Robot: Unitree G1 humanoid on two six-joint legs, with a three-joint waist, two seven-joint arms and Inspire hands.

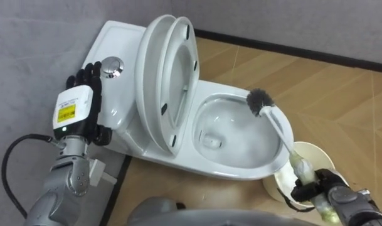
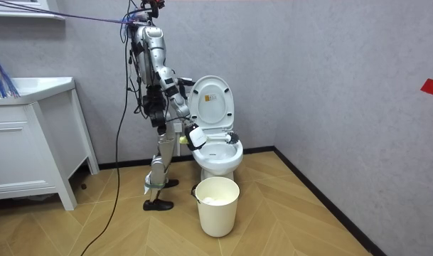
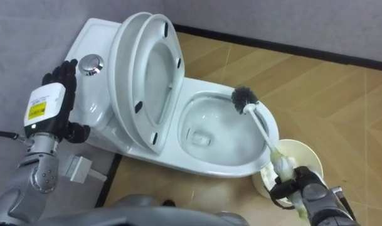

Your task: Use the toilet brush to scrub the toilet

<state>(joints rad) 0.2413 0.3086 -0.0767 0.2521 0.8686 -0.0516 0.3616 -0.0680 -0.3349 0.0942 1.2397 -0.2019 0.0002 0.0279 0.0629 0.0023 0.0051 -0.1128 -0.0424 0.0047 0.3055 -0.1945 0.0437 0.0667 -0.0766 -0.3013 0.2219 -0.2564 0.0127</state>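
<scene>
A white toilet [image 1: 241, 169] stands with its lid and seat [image 1: 159, 69] raised against the cistern [image 1: 118, 37]. My right hand [image 1: 316, 187] at the lower right is shut on the pale grip of a toilet brush [image 1: 278, 129]. The white shaft slants up to the dark bristle head [image 1: 259, 100], which sits at the bowl's far right rim, above the water. My left hand [image 1: 84, 94] is open with straight fingers against the cistern's left side, just short of the chrome flush button [image 1: 112, 67]. In the room view I stand bent at the toilet's [image 2: 217, 146] side, on the room view's left.
A white bucket [image 1: 313, 154] stands on the wooden floor below the bowl's front right, right under the brush grip; it is also in the room view [image 2: 217, 206]. A grey wall runs behind the toilet. A white cabinet [image 2: 24, 142] stands at the room view's left.
</scene>
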